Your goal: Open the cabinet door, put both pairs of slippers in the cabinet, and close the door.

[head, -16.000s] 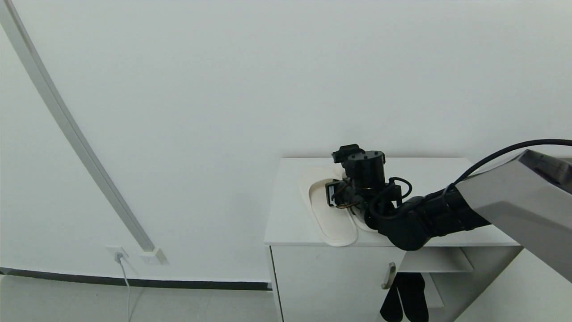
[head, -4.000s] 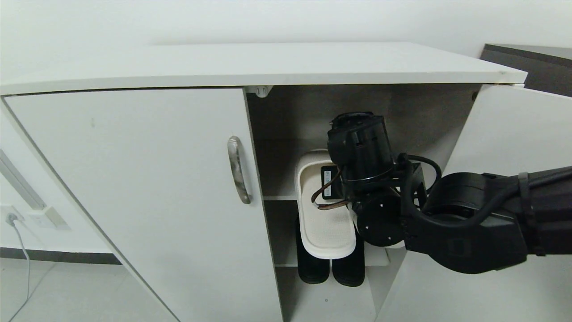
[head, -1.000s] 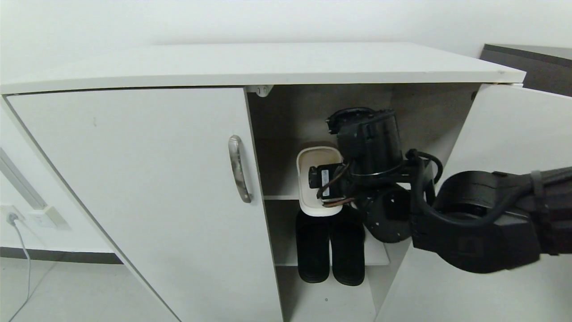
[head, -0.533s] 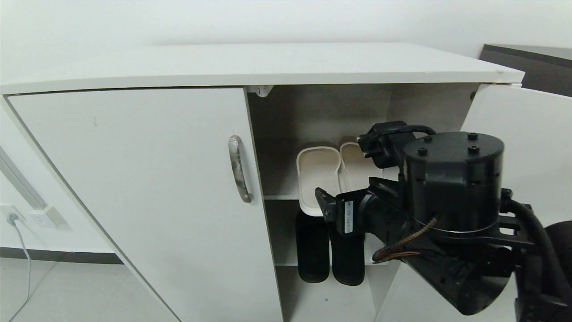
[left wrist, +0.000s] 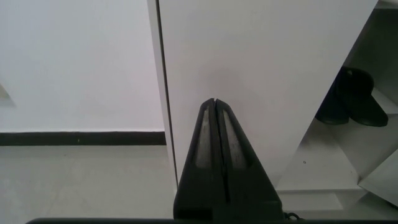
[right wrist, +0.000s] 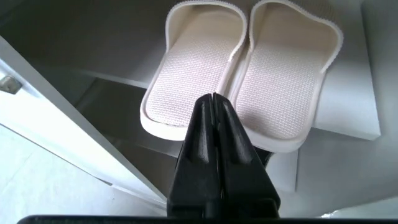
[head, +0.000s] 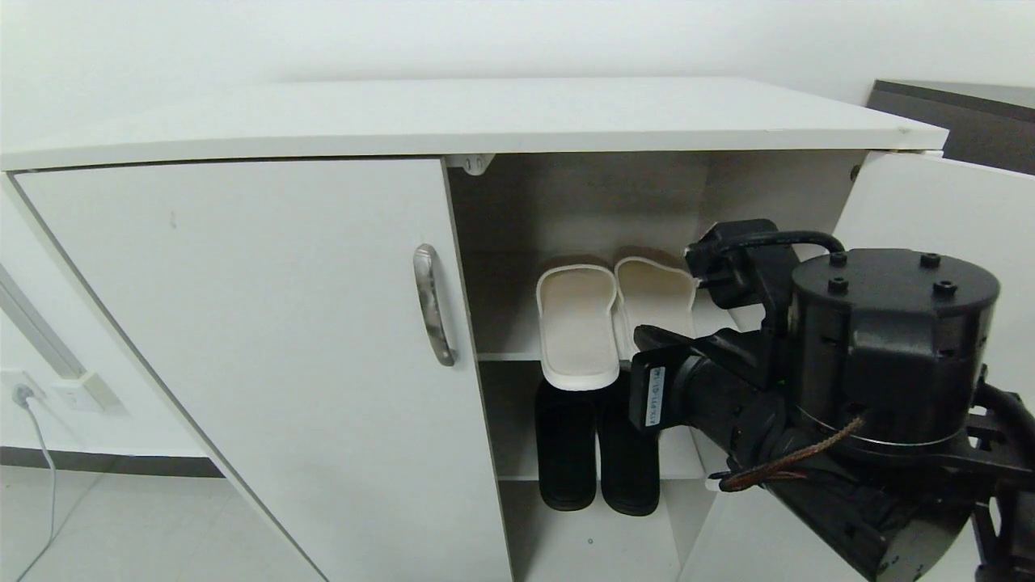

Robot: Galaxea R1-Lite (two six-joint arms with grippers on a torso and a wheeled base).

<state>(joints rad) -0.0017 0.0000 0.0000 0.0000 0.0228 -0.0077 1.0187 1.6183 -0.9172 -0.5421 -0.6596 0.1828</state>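
Note:
A pair of white slippers (head: 576, 323) (right wrist: 242, 74) lies side by side on the upper shelf (right wrist: 367, 118) of the white cabinet (head: 485, 113), heels hanging over the shelf's front edge. A pair of black slippers (head: 594, 449) (left wrist: 351, 99) lies on the lower shelf. The cabinet's right door (head: 930, 210) stands open and its left door (head: 242, 339) is closed. My right gripper (right wrist: 214, 99) is shut and empty, just outside the opening in front of the white slippers. My left gripper (left wrist: 214, 102) is shut and empty, low in front of the closed left door.
The left door carries a metal handle (head: 433, 305) near the opening. A wall socket with a cable (head: 20, 396) sits low at the left above the grey floor. A dark surface (head: 970, 113) shows behind the cabinet at the right.
My right gripper carried the white slippers from the cabinet top onto the upper shelf, let go of them, and pulled back out of the cabinet. The head view moved down earlier.

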